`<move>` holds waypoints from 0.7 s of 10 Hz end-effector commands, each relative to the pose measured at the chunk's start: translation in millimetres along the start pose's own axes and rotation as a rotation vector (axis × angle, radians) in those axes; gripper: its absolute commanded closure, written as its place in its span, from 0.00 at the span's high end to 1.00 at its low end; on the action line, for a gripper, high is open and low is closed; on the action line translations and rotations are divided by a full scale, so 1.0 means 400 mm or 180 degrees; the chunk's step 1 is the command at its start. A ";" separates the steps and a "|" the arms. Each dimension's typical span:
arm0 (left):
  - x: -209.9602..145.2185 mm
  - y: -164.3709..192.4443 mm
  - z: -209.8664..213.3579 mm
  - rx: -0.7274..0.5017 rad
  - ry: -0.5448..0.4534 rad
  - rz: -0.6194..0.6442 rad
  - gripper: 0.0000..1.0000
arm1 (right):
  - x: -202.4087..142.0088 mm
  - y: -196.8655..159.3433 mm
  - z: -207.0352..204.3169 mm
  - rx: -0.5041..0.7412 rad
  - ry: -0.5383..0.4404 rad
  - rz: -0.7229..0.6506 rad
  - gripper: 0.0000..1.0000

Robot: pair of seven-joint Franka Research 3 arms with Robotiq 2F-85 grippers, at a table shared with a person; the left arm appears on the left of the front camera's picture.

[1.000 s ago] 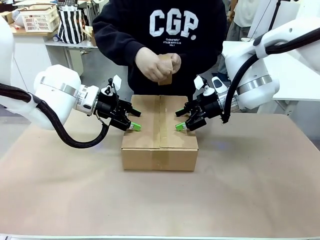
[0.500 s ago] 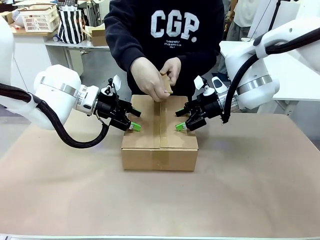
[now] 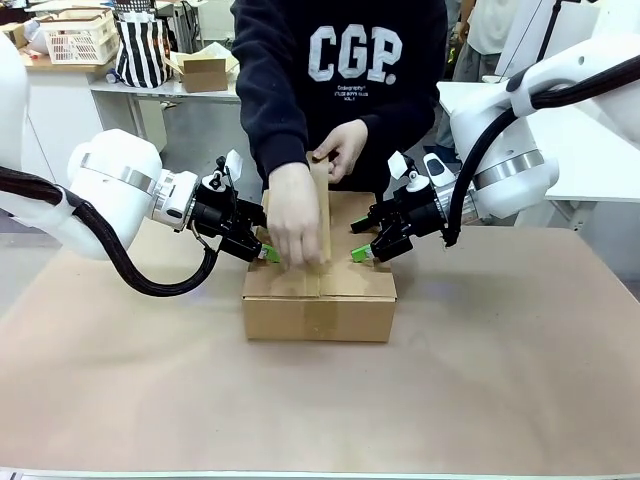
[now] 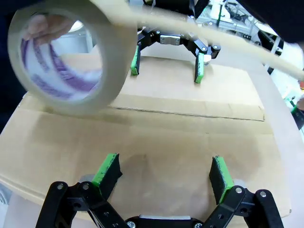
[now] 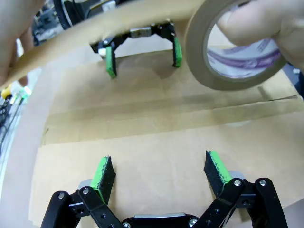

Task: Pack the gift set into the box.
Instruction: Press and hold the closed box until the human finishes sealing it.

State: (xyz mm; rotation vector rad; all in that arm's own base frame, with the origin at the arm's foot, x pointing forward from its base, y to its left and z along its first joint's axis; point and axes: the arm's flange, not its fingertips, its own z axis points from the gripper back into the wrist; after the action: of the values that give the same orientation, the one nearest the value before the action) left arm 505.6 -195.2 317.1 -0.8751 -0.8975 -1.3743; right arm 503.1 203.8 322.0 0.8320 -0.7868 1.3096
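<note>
A: Box (image 3: 319, 300) sits mid-surface (image 3: 500, 380), flaps down, a strip of brown tape already along its centre seam. Any print on it?

B: None on the carton. The person's dark sweatshirt (image 3: 340, 60) reads "CGP." in big white letters, with smaller print beneath too small to read. The tape roll (image 4: 66, 61) has purple print inside its core, blurred.

A: Fingers?

B: Left gripper (image 3: 268, 251) and right gripper (image 3: 361, 253) both spread wide, holding nothing, green pads resting on the box top at either side of the seam.

A: What crowds the box?

B: One hand (image 3: 293, 228) is above the lid between the grippers; the other hand (image 3: 342, 148) is higher, tape stretched between them. Behind: a white crate (image 3: 80, 38), a striped bag (image 3: 142, 48), a small cardboard box (image 3: 204, 72).
</note>
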 end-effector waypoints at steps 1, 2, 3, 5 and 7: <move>-0.012 -0.003 0.000 -0.0005 0.0013 -0.0025 1.00 | -0.014 0.007 -0.004 -0.0041 -0.0007 -0.0008 1.00; -0.012 -0.003 0.000 -0.0005 0.0013 -0.0025 1.00 | -0.014 0.007 -0.004 -0.0041 -0.0007 -0.0008 1.00; -0.012 -0.003 0.000 -0.0005 0.0013 -0.0025 1.00 | -0.014 0.007 -0.004 -0.0041 -0.0007 -0.0008 1.00; -0.012 -0.003 0.000 -0.0005 0.0013 -0.0025 1.00 | -0.014 0.007 -0.004 -0.0041 -0.0007 -0.0008 1.00; -0.012 -0.003 0.000 -0.0005 0.0013 -0.0025 1.00 | -0.014 0.007 -0.004 -0.0041 -0.0007 -0.0008 1.00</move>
State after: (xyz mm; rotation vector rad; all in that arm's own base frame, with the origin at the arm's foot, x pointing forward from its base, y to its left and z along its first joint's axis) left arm 505.6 -195.2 317.1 -0.8751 -0.8976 -1.3743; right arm 503.1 203.8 322.0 0.8320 -0.7868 1.3096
